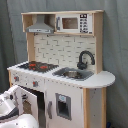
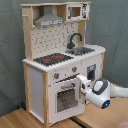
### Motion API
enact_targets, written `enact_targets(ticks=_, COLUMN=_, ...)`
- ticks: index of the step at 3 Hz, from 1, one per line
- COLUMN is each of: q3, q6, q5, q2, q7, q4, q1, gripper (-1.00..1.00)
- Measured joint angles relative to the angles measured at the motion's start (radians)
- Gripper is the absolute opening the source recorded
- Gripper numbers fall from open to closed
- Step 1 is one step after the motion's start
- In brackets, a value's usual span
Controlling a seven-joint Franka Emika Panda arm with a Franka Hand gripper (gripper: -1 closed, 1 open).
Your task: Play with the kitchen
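Note:
The kitchen (image 1: 65,50) is a tall white and light-wood toy with a black-red hob (image 1: 35,65), a sink (image 1: 73,74), a black tap (image 1: 85,58), a grey hood (image 1: 40,27) and a small microwave (image 1: 75,23). In the second exterior view the kitchen (image 2: 55,45) faces right, and my white arm (image 2: 102,93) reaches in from the second exterior view's right. My gripper (image 2: 81,83) sits at the top right corner of the windowed oven door (image 2: 65,99), touching or nearly touching it. In the first exterior view my arm (image 1: 11,111) fills the lower left, in front of the oven door, which looks ajar.
A grey curtain (image 1: 117,45) hangs behind the kitchen. The kitchen stands on a light wooden surface (image 2: 20,119). Beside the oven is a second cabinet door (image 1: 62,106) with a small dark window and a handle.

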Motion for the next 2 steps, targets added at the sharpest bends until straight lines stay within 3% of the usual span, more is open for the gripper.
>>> enact_targets(ticks=2, q3=0.037, q6=-0.135, q5=0.085, q2=0.067, q7=-0.064, q4=0.0, q1=0.062, gripper=-1.0)
